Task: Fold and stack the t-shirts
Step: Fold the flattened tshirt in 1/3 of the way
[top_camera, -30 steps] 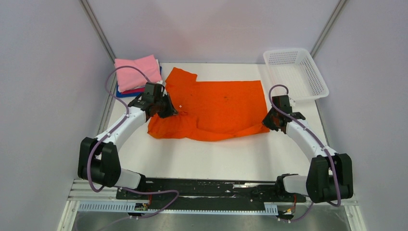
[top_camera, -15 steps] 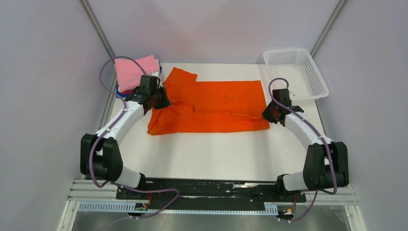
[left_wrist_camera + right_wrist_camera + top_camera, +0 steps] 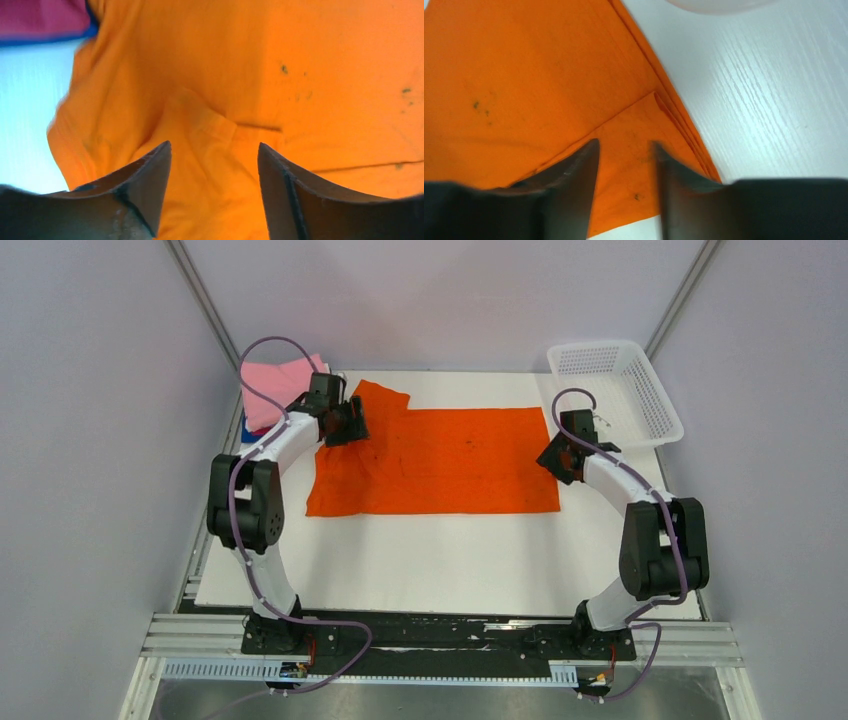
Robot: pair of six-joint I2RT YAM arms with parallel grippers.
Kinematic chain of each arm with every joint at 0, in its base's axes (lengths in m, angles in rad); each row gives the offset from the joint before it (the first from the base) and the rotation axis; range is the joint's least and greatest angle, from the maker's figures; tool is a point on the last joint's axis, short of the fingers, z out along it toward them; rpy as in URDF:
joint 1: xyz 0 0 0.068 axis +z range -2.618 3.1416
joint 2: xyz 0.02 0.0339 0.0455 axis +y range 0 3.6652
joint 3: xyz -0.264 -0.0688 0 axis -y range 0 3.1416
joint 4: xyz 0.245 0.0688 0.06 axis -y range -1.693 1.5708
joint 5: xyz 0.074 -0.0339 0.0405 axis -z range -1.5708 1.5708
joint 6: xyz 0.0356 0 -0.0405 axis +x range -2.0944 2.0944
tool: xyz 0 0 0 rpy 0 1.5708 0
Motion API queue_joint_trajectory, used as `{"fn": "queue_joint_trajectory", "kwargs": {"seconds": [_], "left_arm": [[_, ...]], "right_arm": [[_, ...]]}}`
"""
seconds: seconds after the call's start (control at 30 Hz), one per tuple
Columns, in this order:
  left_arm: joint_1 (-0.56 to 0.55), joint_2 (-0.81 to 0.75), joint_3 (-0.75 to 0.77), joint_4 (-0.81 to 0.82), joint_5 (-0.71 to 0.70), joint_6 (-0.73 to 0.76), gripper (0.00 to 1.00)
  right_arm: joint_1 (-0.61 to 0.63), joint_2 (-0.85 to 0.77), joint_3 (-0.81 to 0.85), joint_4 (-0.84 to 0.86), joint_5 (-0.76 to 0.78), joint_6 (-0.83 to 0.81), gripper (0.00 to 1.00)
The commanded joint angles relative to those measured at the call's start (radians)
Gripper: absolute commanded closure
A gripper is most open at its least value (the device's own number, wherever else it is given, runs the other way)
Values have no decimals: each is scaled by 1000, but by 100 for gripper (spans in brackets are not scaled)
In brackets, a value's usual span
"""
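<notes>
**Status: orange t-shirt flat on worktop, both claws at its ends**

**Top external view.** The orange t-shirt [image 3: 440, 465] lies flat on the white worktop [image 3: 450, 560], in the far half and roughly centred. It forms a wide rectangle, with one sleeve projecting at the far-left corner. The left claw [image 3: 350, 425] is over that far-left corner, beside the sleeve. The right claw [image 3: 553, 455] is at the shirt's right edge. Neither claw's opening can be read from this view. The pink folded t-shirt [image 3: 275, 390] tops a stack at the far-left corner of the worktop, just beside the left claw. The white mesh basket [image 3: 615, 390] stands at the far-right corner, apart from the shirt.

**Left wrist view.** The left claw [image 3: 215, 147] is spread wide. Orange cloth fills the gap between the fingers, and no cloth is seen pinched. A doubled layer with a straight folded edge lies just beyond the fingertips. Small dark specks mark the fabric on the right. The magenta folded t-shirt [image 3: 40, 15], with a blue edge beneath it, shows at the far left. Bare worktop shows at the left.

**Right wrist view.** The right claw [image 3: 626, 142] is parted more narrowly than the left. It is over the shirt's stacked corner layers. The cloth lies flat between the fingers, and no grip on it is visible. Bare worktop lies to the right.
</notes>
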Motion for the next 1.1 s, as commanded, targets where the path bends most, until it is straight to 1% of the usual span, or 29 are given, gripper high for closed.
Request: {"fn": "queue_joint_trajectory", "kwargs": {"seconds": [0.0, 0.03, 0.07, 0.13, 0.2, 0.3, 0.4, 0.43, 0.47, 0.5, 0.6, 0.67, 0.77, 0.93, 1.07], "left_arm": [[12, 94, 158, -61, 15, 36, 14], [12, 90, 159, -54, 41, 29, 4], [12, 73, 154, -46, 49, 25, 2], [12, 33, 129, -21, 71, 11, 0], [11, -16, 97, -3, 100, -3, 0], [6, -91, 0, 19, 134, -40, 0], [-12, -183, -119, 107, 158, -79, 0], [-15, -193, -184, 135, 191, -102, 0], [-18, -202, -214, 190, 213, -115, 0], [-18, -200, -262, 209, 251, -134, 0], [-19, -146, -297, 204, 265, -159, 0], [-18, -114, -320, 193, 290, -172, 0], [-19, -109, -388, 220, 302, -192, 0], [-21, -136, -515, 203, 272, -221, 0], [-36, -224, -626, 182, 236, -245, 0]], "right_arm": [[-5, -20, 58, 39, 7, -25, 37], [-5, -33, 53, 39, -18, -29, 32], [-2, -45, 47, 44, -52, -40, 28], [15, -69, 33, 50, -111, -69, 20], [44, -89, 15, 51, -154, -87, 9], [94, -102, -15, 65, -204, -95, 0], [143, -75, -33, 116, -240, -102, 0], [162, -52, -30, 132, -257, -107, 0], [175, -23, -23, 157, -267, -114, 0], [186, 7, -16, 175, -273, -124, 0], [210, 111, 20, 184, -274, -148, 0], [213, 137, 17, 182, -271, -137, 0], [215, 119, -34, 178, -267, -116, 0], [217, 31, -169, 144, -245, -91, 0], [217, -39, -279, 89, -266, -81, 0]]}}
